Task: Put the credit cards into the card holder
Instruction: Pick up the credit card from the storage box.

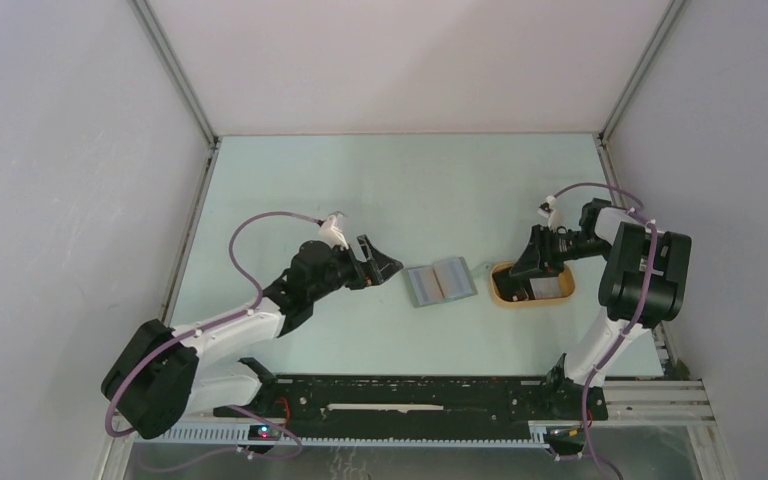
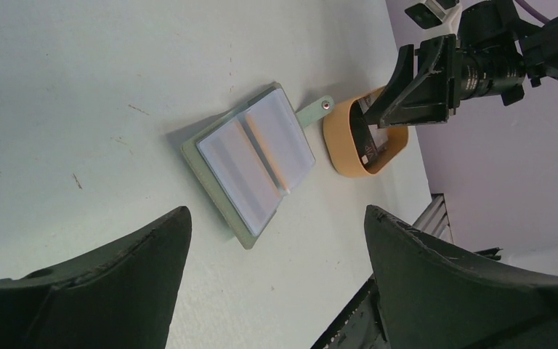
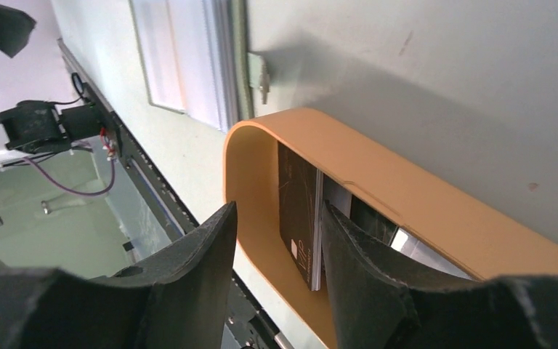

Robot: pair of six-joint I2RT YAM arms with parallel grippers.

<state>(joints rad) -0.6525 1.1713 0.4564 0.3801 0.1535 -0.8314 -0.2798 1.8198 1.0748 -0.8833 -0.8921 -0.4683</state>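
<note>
The grey-green card holder (image 1: 440, 282) lies open and flat mid-table, its pale inner slots (image 2: 254, 163) facing up; its edge shows at the top of the right wrist view (image 3: 182, 58). The credit cards sit in the tan oval tray (image 1: 532, 300). A black card (image 3: 298, 218) stands on edge there, leaning against one fingertip (image 3: 334, 233) of my right gripper (image 3: 277, 209). That gripper reaches down into the tray, open, with a clear gap on the card's other side. Paler cards (image 3: 407, 240) lie behind that finger. My left gripper (image 1: 390, 262) hovers open and bare left of the holder.
The holder's snap tab (image 2: 318, 109) points at the tray (image 2: 345, 156), which sits just right of it. A black rail (image 1: 410, 400) runs along the table's near edge. White walls enclose the left, back and right sides.
</note>
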